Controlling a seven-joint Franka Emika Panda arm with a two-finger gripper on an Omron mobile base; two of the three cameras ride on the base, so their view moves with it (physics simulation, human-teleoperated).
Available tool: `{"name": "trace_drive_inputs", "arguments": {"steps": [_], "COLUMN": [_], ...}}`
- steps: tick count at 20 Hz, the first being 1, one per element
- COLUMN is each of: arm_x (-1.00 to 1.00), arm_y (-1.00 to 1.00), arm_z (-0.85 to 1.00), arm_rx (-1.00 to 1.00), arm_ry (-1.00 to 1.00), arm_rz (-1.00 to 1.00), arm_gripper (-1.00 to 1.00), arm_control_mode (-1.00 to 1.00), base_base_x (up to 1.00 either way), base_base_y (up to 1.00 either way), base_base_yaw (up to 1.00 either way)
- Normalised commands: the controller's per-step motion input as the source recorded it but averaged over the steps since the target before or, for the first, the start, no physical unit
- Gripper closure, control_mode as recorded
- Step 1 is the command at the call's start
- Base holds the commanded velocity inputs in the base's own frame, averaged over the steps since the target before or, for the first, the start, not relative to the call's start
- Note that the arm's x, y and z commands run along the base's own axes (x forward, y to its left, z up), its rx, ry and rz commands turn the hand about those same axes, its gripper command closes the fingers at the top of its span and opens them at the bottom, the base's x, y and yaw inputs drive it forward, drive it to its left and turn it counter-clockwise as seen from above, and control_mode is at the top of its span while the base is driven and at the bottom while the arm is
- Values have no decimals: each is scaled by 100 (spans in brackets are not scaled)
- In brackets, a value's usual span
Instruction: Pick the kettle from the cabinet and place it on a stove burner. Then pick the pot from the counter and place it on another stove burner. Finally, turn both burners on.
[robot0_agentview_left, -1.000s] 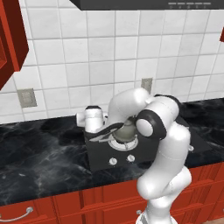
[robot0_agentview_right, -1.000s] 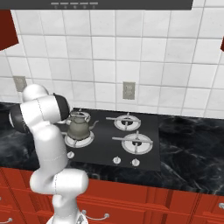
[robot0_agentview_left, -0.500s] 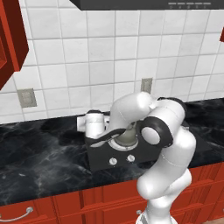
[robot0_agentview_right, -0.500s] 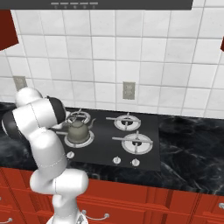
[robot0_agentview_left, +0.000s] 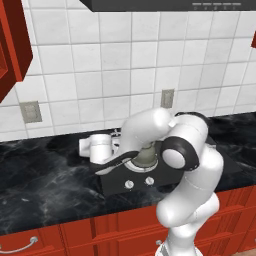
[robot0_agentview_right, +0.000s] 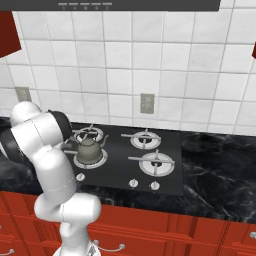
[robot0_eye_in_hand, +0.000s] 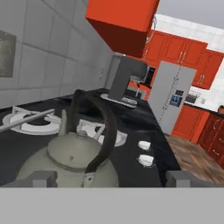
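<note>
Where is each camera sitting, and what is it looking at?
Left base view: behind the arm on its left, looking down at the cooktop; the white arm hides most of the kettle.
Right base view: behind on its right, facing the cooktop; the arm rises at lower left.
Hand view: on the hand, just above the kettle; the open gripper has its tips at the bottom.
Shared: all three show the kettle on a burner.

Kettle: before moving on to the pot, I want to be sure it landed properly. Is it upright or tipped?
Upright. The kettle sits level on the front-left burner, handle arching over its lid.
</note>
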Motion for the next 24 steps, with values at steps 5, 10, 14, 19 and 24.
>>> {"name": "trace_drive_inputs", "arguments": {"steps": [5, 10, 14, 19, 24], "arm_x": [-4, -38, -63, -61, -54], "arm_y": [49, 21, 2, 0, 0], "arm_z": [-4, 17, 34, 41, 43], "arm_rx": [0, 0, 0, 0, 0], "arm_ry": [-3, -10, -13, -11, -8], "arm_rz": [-2, -7, -10, -8, -7], "arm_gripper": [-100, -100, -100, -100, -100], "arm_control_mode": [-100, -100, -100, -100, -100], "base_base_x": [0, 0, 0, 0, 0], "base_base_y": [0, 0, 0, 0, 0], "base_base_yaw": [0, 0, 0, 0, 0]}}
